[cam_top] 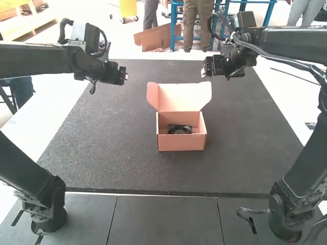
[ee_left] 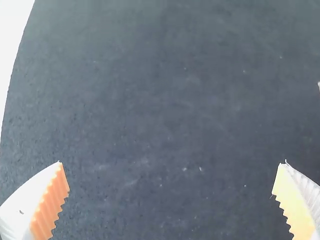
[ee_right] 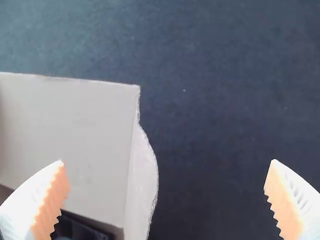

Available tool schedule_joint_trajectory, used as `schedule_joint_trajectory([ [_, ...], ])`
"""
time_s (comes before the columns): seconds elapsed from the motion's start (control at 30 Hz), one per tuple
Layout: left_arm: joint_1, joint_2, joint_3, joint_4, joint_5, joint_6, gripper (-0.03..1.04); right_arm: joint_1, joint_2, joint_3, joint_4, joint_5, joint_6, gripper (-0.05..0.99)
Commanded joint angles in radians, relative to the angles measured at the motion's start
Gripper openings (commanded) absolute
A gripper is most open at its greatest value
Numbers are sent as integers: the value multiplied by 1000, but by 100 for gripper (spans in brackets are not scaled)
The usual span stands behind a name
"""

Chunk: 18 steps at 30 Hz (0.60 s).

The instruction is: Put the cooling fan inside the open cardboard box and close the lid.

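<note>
Cardboard is what the next move turns on: the box (cam_top: 181, 138) stands in the middle of the dark mat (cam_top: 102, 148), and its lid (cam_top: 179, 97) stands upright from the back wall, with its long edge running side to side across the table. The fan (cam_top: 180, 129) already lies flat on the floor of the box, a dark round shape below the rim, so placing it looks done and only the closing is left.

The right claw (cam_top: 206, 67) hangs just above and behind the lid's right upper corner. Its wrist view looks down on the pale face of the lid, with a dark bit of the fan below it. Its fingers are spread wide and hold nothing. The left claw (cam_top: 122, 75) hangs off the lid's left side, a little farther away, over bare mat. It too is spread wide and empty.

By this judgement the right arm is nearer. The lid needs pushing forward, toward the arms' bases, and down over the box. The box may slide if nothing braces it.
</note>
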<state>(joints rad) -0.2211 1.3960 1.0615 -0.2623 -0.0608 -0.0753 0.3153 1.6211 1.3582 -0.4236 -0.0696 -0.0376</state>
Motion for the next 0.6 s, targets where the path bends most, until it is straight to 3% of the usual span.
schedule_joint_trajectory([
  [0.0, -4, 46, 64, 8, -13, -1, 97, -25, 28, 53, 0, -25, 5, 89],
  [0.57, -11, 278, 242, 24, -13, -1, 97, -38, 183, 226, -129, -91, 22, 89],
])
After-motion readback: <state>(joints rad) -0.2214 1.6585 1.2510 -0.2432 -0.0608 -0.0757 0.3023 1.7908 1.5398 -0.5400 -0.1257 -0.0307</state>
